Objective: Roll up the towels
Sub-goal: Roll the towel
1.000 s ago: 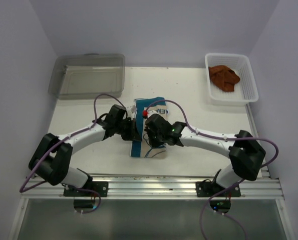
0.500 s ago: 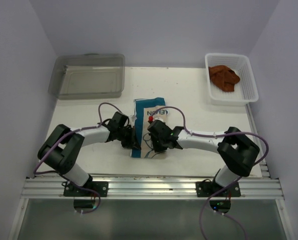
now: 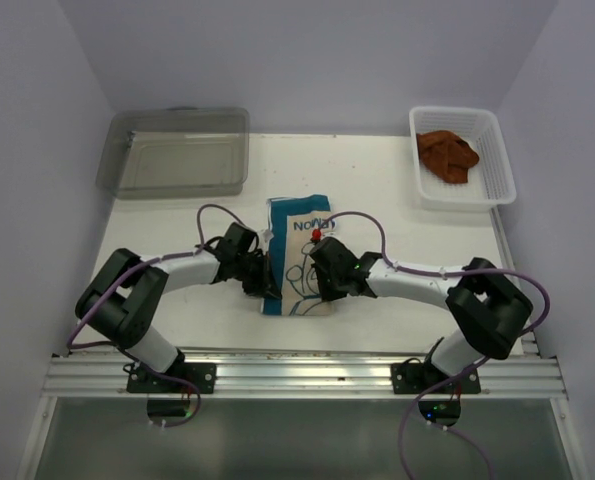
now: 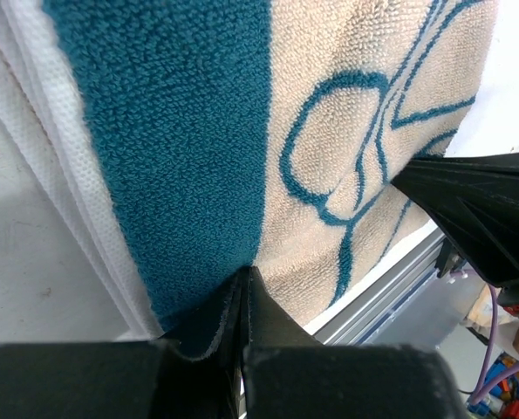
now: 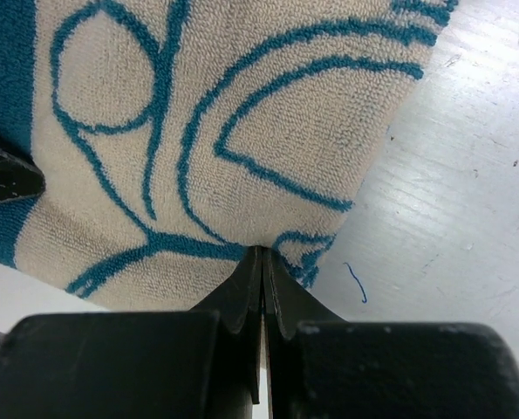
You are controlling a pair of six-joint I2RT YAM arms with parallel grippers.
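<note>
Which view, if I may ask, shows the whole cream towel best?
The top external view: the cream towel shows nearly whole. The left wrist view gives only a close patch of blue band and print; the right wrist view only a printed corner.

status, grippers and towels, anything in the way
Left gripper and right gripper shut on near edge of cream towel. Flat, not yet rolled. Brown towel in white basket, nothing blocking.

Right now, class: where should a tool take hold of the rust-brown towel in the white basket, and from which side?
Grip a raised fold near the middle of the rust-brown towel, coming straight down from above. It lies crumpled inside the white basket, whose walls likely block any sideways approach.
</note>
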